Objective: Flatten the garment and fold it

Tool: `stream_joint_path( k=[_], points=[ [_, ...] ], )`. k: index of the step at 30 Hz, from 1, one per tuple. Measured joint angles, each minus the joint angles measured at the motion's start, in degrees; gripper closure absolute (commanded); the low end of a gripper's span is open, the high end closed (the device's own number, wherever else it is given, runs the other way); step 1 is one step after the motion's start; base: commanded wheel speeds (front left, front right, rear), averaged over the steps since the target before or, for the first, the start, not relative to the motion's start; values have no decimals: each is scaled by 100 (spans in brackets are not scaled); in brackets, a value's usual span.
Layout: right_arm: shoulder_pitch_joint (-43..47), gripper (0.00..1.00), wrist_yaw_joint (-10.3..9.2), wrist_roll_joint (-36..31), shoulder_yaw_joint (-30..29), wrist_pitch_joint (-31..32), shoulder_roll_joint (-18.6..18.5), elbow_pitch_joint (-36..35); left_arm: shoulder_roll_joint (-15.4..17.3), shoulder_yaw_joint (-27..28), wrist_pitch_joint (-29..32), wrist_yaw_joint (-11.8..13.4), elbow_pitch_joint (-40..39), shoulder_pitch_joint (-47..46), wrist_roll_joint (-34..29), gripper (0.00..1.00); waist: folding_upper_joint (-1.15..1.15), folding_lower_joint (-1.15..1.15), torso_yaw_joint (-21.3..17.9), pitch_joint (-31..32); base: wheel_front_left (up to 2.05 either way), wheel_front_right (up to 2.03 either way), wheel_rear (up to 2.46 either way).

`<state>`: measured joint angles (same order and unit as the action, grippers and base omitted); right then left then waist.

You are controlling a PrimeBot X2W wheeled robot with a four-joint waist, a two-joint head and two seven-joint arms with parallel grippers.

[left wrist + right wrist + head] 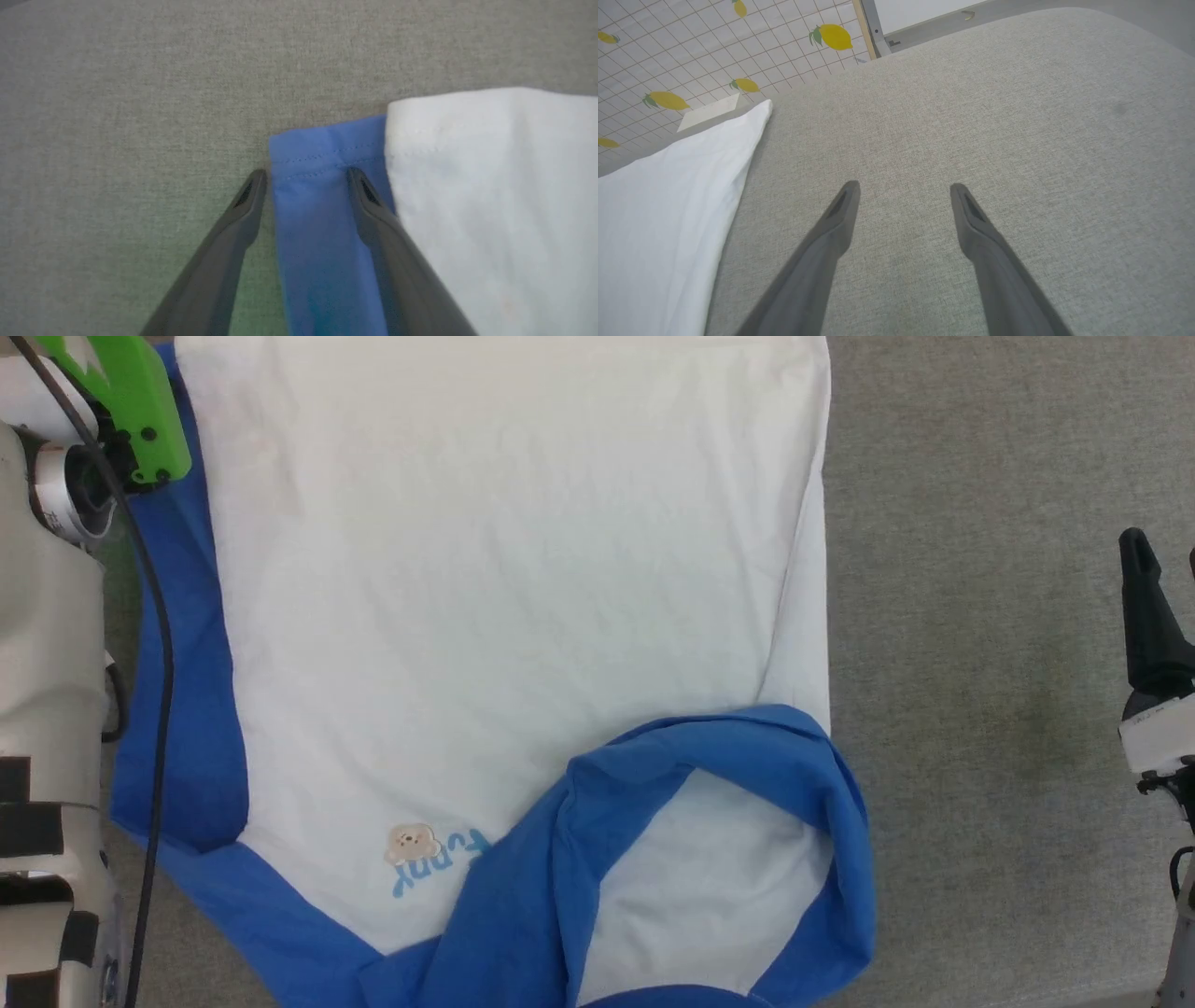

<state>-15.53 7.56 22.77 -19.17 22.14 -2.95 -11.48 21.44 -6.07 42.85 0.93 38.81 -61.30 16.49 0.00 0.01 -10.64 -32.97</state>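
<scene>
The large white T-shirt with royal-blue sleeves [504, 569] lies spread across the middle of the grey woven upholstered surface [1017, 116]. It is soft and faintly creased, with one blue sleeve [709, 747] flopped back over the body. My left gripper [306, 179] stands open astride the other sleeve's stitched cuff [322, 154]. I judge it is placed to pinch the cuff and draw it flat. My right gripper [903, 191] hangs open and empty over bare weave toward the surface's right side.

Bright, even light; slight close-up blur
</scene>
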Motion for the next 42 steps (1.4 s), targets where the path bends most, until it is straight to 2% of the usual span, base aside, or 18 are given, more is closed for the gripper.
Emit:
stream_joint_path(
  k=[3,6,8,11,15,19,23,27,32,35,40,42],
  points=[
    [-2,0,0,-3,1,-1,-2,15,-99,172,-157,131,-48,36,142,100,0,0,61,4,0,0,0],
    [-3,0,0,-63,8,-4,3,68,-354,587,-645,224,-96,216,605,100,0,0,148,74,0,0,0],
    [-1,0,0,-99,-8,2,0,110,-523,932,-976,205,-111,396,1039,100,0,0,220,168,0,0,0],
    [7,0,0,-160,-35,29,1,182,-646,1198,-1314,137,-165,694,1308,100,0,0,344,350,0,0,0],
    [62,0,0,-172,-62,83,1,282,-586,1526,-1600,107,-399,1003,1532,100,0,0,565,681,0,0,0],
    [205,0,0,-164,-40,104,4,455,-359,1718,-1748,155,-812,1261,1546,100,0,-1,795,1069,0,0,0],
    [374,0,0,-152,-47,98,3,616,-337,1672,-1774,132,-1351,1479,1545,100,0,-1,985,1458,0,0,0],
    [530,0,0,-107,-92,75,4,778,-679,1283,-1735,-121,-2163,1646,1573,100,0,-1,1155,1875,0,0,0],
    [754,0,0,-64,-156,53,3,881,-1392,391,-1446,-386,-3054,2113,1618,100,0,-1,1308,2382,0,0,0],
    [836,0,0,-38,-169,54,4,888,-1661,-225,-1313,-486,-3267,2440,1649,100,0,-1,1357,2637,0,0,0],
    [896,0,0,2,-177,54,2,910,-1813,-1355,-1244,-548,-3317,2906,1907,100,0,-1,1322,2917,0,0,0],
    [919,0,0,30,-135,52,3,937,-1812,-1871,-1274,-538,-3319,3086,2194,100,0,-1,1250,2952,0,0,0]
  ],
)
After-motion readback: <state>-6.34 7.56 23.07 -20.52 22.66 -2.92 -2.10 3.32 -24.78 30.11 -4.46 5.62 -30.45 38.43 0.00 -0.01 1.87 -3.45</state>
